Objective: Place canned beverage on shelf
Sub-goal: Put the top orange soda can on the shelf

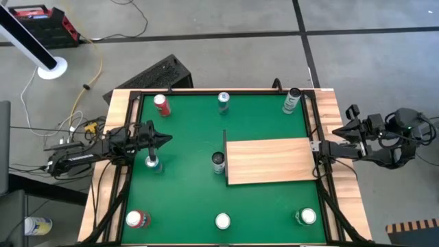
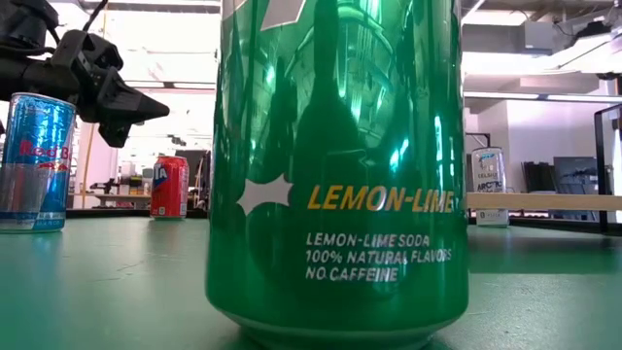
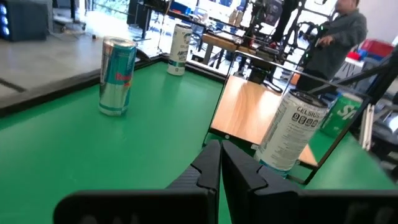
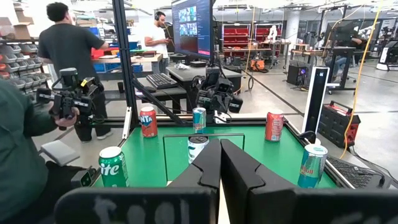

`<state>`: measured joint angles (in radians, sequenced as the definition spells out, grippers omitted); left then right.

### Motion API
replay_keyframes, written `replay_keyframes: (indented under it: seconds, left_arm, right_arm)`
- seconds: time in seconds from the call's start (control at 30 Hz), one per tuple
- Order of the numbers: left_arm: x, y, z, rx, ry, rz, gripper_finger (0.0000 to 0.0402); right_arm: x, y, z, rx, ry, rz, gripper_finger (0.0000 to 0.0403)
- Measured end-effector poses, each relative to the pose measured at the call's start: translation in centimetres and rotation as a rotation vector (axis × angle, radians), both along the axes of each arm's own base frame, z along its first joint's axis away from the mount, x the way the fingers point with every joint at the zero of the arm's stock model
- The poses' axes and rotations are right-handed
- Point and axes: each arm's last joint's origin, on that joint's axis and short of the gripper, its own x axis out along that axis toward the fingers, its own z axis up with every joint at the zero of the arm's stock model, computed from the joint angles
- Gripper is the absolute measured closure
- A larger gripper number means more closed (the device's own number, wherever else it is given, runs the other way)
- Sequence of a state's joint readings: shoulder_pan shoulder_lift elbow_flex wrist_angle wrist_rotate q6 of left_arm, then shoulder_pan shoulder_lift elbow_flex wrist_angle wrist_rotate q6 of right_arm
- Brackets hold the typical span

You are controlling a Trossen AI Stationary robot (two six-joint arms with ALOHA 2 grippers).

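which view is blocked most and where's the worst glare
Low view: a green soda can right at the lens fills the middle, its side streaked with ceiling-light reflections. Left wrist view: the room behind is washed out bright, and the near Celsius can leans with lens distortion. High view: even light, soft shadows.

Before me, the shelf (image 1: 271,161) is pale matt wood; the lemon-lime soda can (image 2: 337,165) is glossy metal; the tabletop (image 1: 185,199) is matt green.

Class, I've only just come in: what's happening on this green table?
Nothing is being held yet. Eight cans stand around the green table, and the wooden shelf is bare. The left hand, shut, hovers by the blue-and-silver can. The right hand, also shut, waits at the table's right edge. A grey-topped can stands just beside the shelf.
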<state>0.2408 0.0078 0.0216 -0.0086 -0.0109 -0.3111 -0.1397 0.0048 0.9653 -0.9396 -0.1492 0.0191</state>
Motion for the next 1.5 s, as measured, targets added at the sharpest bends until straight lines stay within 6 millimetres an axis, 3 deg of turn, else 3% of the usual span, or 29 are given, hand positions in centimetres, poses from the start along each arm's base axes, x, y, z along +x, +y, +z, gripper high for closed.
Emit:
replay_keyframes:
  seconds: [0.43,0.6,0.77,0.97,1.2,1.5]
  left_arm:
    - [0.0,0.1,0.1,-0.02,-0.014,0.031,0.0402]
    - [-0.2,0.6,0.4,0.01,-0.043,0.213,0.0402]
    - [-0.5,0.9,0.7,0.022,-0.065,0.365,0.0402]
    - [-0.6,1.0,1.3,0.021,-0.134,0.412,0.0402]
    - [-0.4,0.6,1.8,0.161,-0.135,0.27,0.0396]
    - [-0.5,0.2,2.8,0.299,-0.134,0.138,0.0297]
  right_arm:
    - [0.0,0.0,0.1,0.018,-0.012,0.0,0.037]
    - [0.1,-0.1,0.8,0.05,-0.087,-0.042,0.037]
    - [1.9,-0.6,1.8,0.042,-0.215,-0.114,0.037]
    - [7.1,-1.4,3.4,-0.007,-0.154,-0.122,0.037]
    - [14.0,-2.3,4.7,-0.003,-0.073,-0.118,0.037]
    - [20.6,-2.6,6.9,0.039,0.013,-0.059,0.037]
